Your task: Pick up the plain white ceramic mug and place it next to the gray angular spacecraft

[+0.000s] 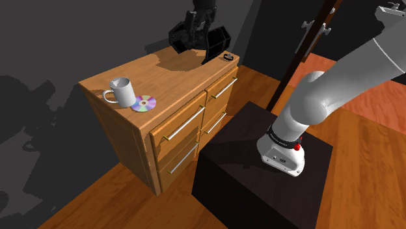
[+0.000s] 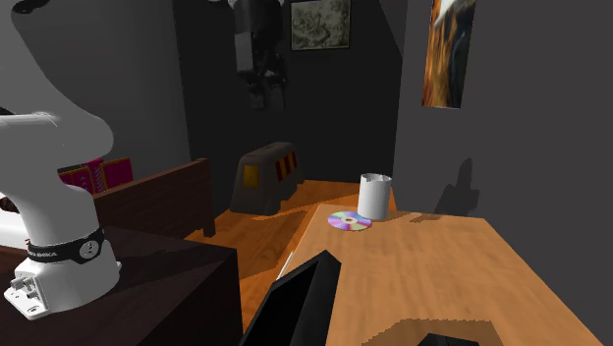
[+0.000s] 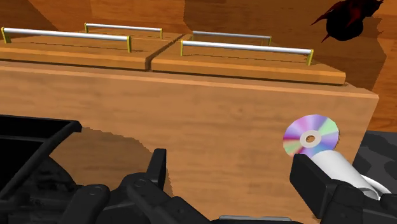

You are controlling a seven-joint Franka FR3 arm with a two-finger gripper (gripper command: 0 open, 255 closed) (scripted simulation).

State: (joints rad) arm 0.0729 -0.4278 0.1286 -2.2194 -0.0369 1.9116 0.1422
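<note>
A plain white mug (image 1: 122,90) stands upright on the wooden dresser top (image 1: 175,75), near the corner at the shoulder view's left, with its handle toward that corner. A dark angular spacecraft (image 1: 218,42) sits at the dresser's far end. My gripper (image 1: 197,25) hangs in the air above the spacecraft, well away from the mug. In the wrist view the gripper (image 3: 238,178) is open with nothing between its fingers. There the mug (image 3: 347,167) shows partly behind one fingertip (image 3: 315,181), and the spacecraft (image 3: 32,159) lies beside the other. The second exterior view has the mug (image 2: 373,197) at the dresser's far end.
A shiny CD (image 1: 144,103) lies flat right beside the mug. A small dark ring (image 1: 228,56) rests at the dresser's far corner by the spacecraft. The dresser's drawers carry metal bar handles (image 1: 189,121). My dark stand (image 1: 260,175) is close to the dresser front.
</note>
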